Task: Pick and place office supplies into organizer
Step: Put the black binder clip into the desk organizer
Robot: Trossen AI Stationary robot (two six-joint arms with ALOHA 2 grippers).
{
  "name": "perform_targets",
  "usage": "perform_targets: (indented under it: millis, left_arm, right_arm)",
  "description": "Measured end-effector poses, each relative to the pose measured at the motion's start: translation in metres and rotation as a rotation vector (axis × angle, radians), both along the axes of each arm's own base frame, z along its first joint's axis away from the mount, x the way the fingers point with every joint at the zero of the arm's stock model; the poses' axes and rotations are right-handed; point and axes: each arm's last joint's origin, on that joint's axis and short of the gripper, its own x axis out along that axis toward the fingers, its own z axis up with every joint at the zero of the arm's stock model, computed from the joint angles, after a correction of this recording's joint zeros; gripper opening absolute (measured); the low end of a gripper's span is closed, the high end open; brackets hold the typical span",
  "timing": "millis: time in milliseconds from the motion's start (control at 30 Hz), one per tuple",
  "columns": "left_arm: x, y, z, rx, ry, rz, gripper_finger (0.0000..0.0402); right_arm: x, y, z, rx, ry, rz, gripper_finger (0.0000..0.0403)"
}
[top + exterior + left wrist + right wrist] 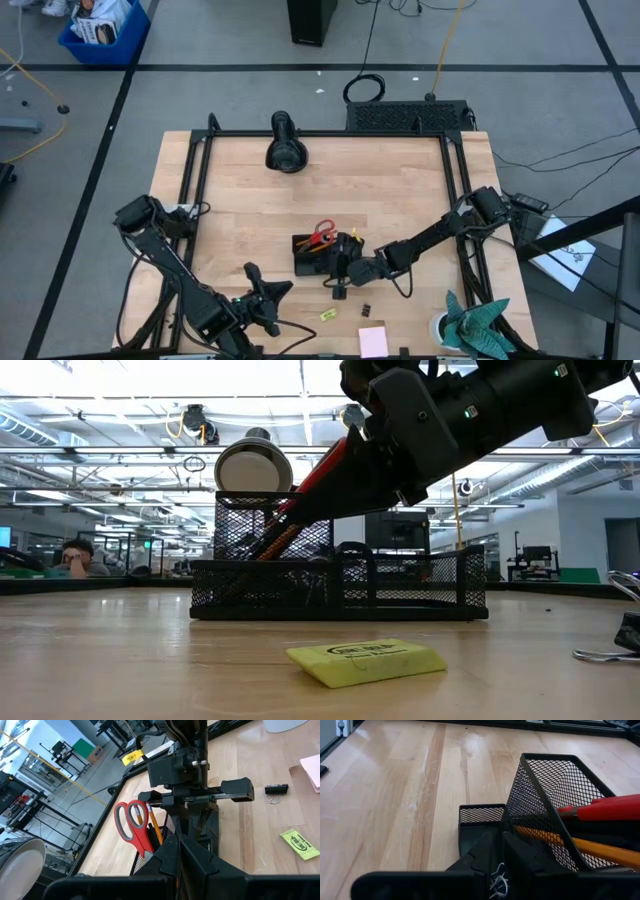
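The organizer (300, 245) (340, 590), a black mesh tray with a tall cup, stands at the table's middle. Red-handled scissors (131, 822) and an orange pencil (560, 840) stick up out of its cup. My right gripper (500, 840) (343, 275) hangs over the organizer's low near compartment (480, 815), shut on a small binder clip. My left gripper (177, 847) (268, 298) waits shut and empty near the table's front, left of the organizer. A yellow piece (328, 315), another binder clip (366, 311) and a pink sticky-note pad (373, 342) lie on the table near the front edge. My right gripper has a binder clip between its two fingers: only the silvery wire loops (497, 881) show in the narrow slit between them, far back. The fingers slant down from the table's right over the organizer's low compartment. The clip's body is hidden by the fingers.
A black cylindrical device (285, 148) lies at the table's far side. A teal plant in a white pot (468, 325) sits at the front right corner. Black frame rails (195, 180) run along the table's left, right and far edges.
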Motion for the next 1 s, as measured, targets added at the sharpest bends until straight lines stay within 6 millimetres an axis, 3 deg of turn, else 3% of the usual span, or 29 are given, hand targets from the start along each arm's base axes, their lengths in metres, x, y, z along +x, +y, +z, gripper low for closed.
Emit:
perform_targets:
  millis: [333, 533, 700, 833, 1000]
  left_arm:
    - [0.0, 0.0, 0.0, 0.0, 0.0, 0.0, 0.0026]
    - [0.0, 0.0, 0.0, 0.004, 0.003, 0.0, 0.0026]
    - [0.0, 0.0, 0.0, 0.0, 0.001, 0.001, 0.0026]
    - [0.0, 0.0, 0.0, 0.0, 0.001, 0.001, 0.0026]
    - [0.0, 0.0, 0.0, -0.003, 0.0, 0.002, 0.0026]
  right_arm:
    - [-0.005, 0.008, 0.008, 0.032, -0.009, 0.032, 0.0054]
    - [-0.027, 0.042, 0.032, 0.225, -0.004, 0.197, 0.0061]
    - [-0.054, 0.07, 0.033, 0.306, 0.101, 0.22, 0.0062]
    - [-0.075, 0.084, 0.022, 0.184, 0.227, 0.293, 0.0069]
    - [-0.085, 0.086, 0.015, -0.027, 0.322, 0.475, 0.0081]
